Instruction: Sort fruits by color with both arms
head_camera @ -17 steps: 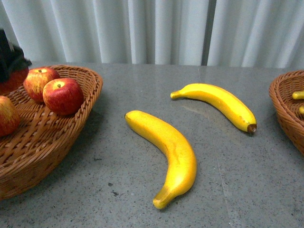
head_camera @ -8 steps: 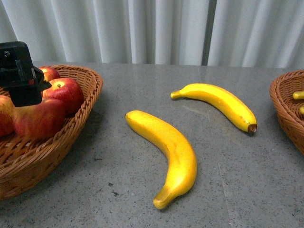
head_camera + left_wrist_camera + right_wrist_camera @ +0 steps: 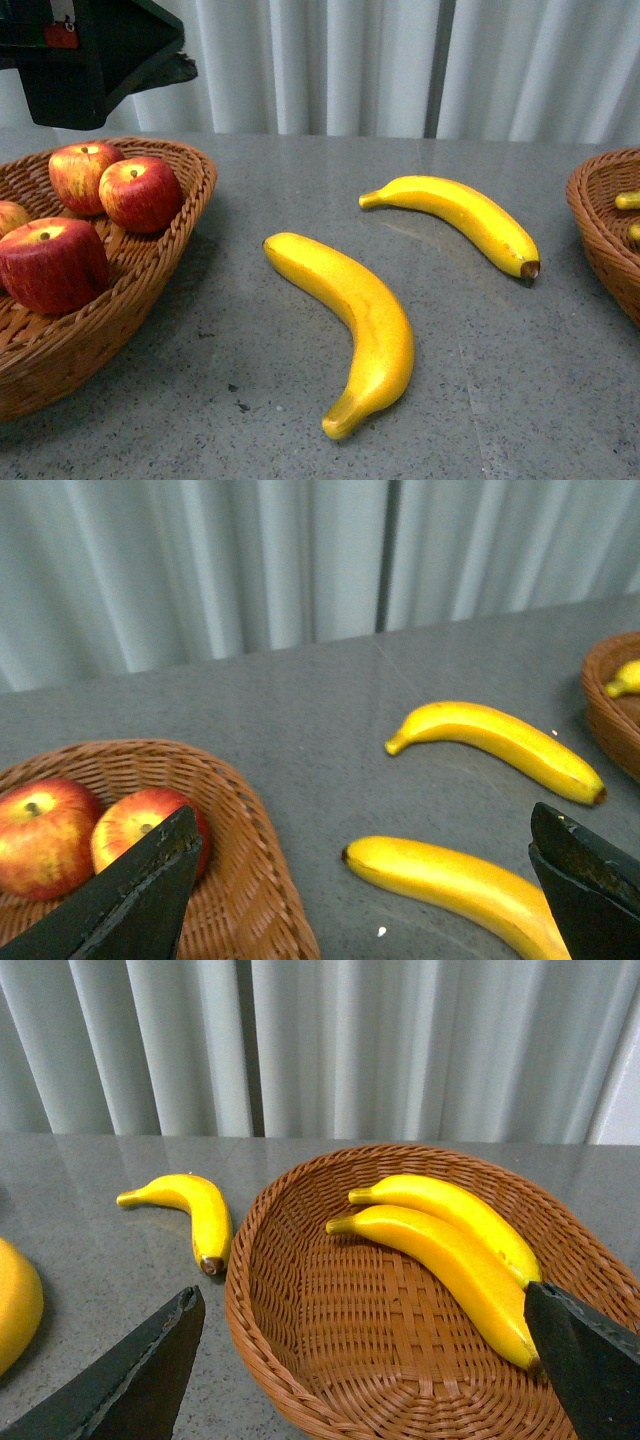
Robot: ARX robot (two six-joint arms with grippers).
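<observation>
Several red apples (image 3: 140,193) lie in the left wicker basket (image 3: 190,190), the nearest one (image 3: 45,265) at its front. Two yellow bananas lie on the grey table: a large near one (image 3: 360,320) and a farther one (image 3: 460,212). A black part of my left arm (image 3: 90,50) hangs high above the left basket. My left gripper (image 3: 362,830) is open and empty, high above that basket. My right gripper (image 3: 360,1305) is open and empty above the right basket (image 3: 240,1290), which holds two bananas (image 3: 440,1250).
The right basket (image 3: 605,230) stands at the table's right edge. Pale curtains (image 3: 350,60) close off the far side of the table. The farther banana (image 3: 195,1215) lies just outside the right basket's rim.
My left gripper has risen out of the left basket to the upper left. The apple that was under it now lies free at the basket's front.
</observation>
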